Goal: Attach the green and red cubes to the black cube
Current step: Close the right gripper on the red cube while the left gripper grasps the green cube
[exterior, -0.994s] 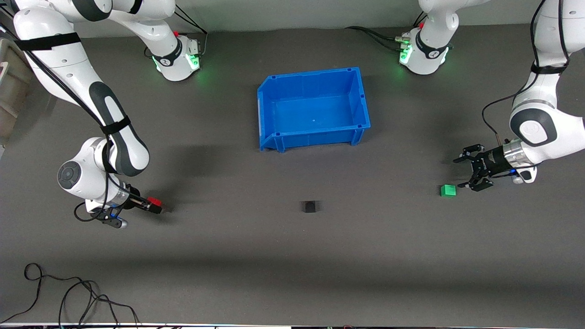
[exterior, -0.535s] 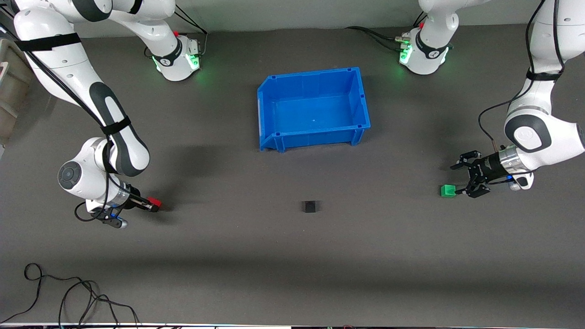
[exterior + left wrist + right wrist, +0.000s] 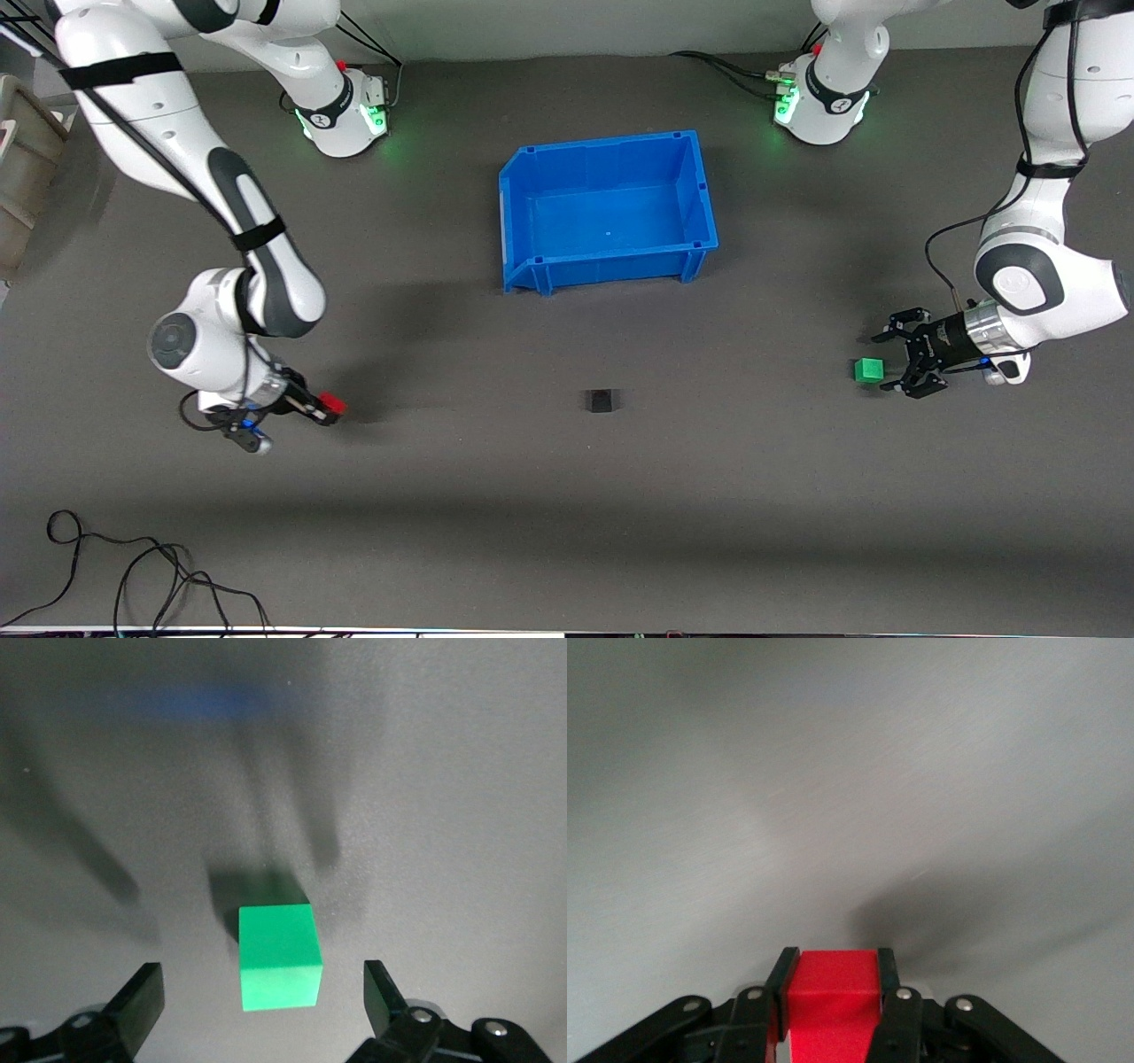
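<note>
My right gripper [image 3: 329,408] is shut on the red cube [image 3: 332,402], low over the mat toward the right arm's end of the table. In the right wrist view the red cube [image 3: 833,992] fills the gap between the fingers [image 3: 784,970]. The black cube [image 3: 600,400] sits alone on the mat mid-table. The green cube [image 3: 869,369] rests on the mat toward the left arm's end. My left gripper [image 3: 893,362] stands open right beside it. In the left wrist view the green cube [image 3: 277,957] lies partly between the wide-apart fingers [image 3: 383,997], touching neither.
An empty blue bin [image 3: 602,142] stands farther from the front camera than the black cube. A loose black cable [image 3: 133,576] lies near the table's front edge at the right arm's end. A beige box [image 3: 22,168] sits at that end's edge.
My right gripper has closed on the red cube and carried it a little toward the black cube. The left gripper has slid closer around the green cube, still open.
</note>
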`<state>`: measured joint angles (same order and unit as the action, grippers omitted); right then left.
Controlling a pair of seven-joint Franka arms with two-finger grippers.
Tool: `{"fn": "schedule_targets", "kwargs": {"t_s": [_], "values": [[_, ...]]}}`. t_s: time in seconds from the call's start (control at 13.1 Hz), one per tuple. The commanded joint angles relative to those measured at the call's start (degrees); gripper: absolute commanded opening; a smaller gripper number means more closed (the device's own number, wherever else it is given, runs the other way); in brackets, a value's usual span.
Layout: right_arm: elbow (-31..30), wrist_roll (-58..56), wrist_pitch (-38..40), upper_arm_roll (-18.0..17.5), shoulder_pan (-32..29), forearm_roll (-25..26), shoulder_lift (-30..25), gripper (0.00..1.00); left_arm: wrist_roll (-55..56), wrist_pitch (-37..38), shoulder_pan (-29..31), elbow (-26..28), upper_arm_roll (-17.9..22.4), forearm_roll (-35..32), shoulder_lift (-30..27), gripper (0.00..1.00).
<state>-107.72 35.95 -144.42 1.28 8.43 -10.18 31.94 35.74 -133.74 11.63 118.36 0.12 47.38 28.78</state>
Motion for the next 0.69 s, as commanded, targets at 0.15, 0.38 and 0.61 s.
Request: {"fn": "schedule_targets", "kwargs": {"t_s": [0.15,0.38,0.61], "values": [[12.3,22.3,9.2,0.6,9.3,-0.8,2.8,0.0,-0.1,-2.1,-1.4,-0.9,0.3,1.2,1.7,0.44],[20.2,36.3,13.5,0.6,13.4,-0.5,6.5,0.0,1.4,-1.3,-1.5,-2.2,0.3,1.1,1.5,0.16],[25.4,49.2,13.9,0.7,17.2,-0.4,10.1,0.0,5.5,2.2,-1.7,-4.9,0.5,-0.7,0.5,0.15]]}}
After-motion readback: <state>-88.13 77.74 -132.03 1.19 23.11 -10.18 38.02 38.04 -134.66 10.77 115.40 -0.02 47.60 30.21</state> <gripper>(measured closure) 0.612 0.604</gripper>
